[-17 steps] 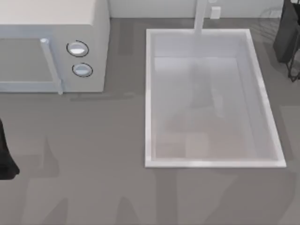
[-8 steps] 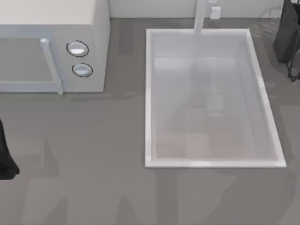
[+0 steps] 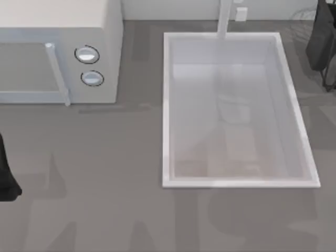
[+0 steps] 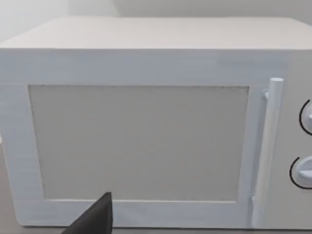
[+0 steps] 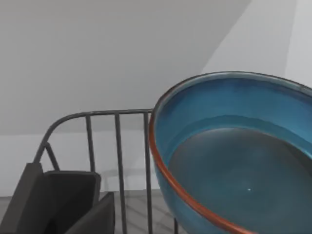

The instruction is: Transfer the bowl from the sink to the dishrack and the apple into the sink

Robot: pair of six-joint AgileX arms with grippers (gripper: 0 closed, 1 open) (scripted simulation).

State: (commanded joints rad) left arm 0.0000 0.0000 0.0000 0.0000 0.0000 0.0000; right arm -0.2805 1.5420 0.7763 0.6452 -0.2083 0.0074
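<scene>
The sink (image 3: 167, 105), at about three o'clock on the table (image 3: 105, 157) in the top view, lies bare of dishes, with the microwave (image 3: 63, 52) at ten o'clock. The right arm (image 3: 323, 37) hangs at the two o'clock edge, over the dishrack (image 5: 102, 146). In the right wrist view the bowl (image 5: 234, 156) sits close to the camera, tilted, its reddish rim just beside the rack's dark wire rail; it seems to be carried by the right end effector, though whether its fingers are clenched on the rim I cannot tell. To place it well, I judge the bowl should be leveled and lowered inside the rail, clear of the wires, before letting go. The left arm (image 3: 6, 173) waits parked at nine o'clock, facing the microwave door; its end effector's state cannot be told.
</scene>
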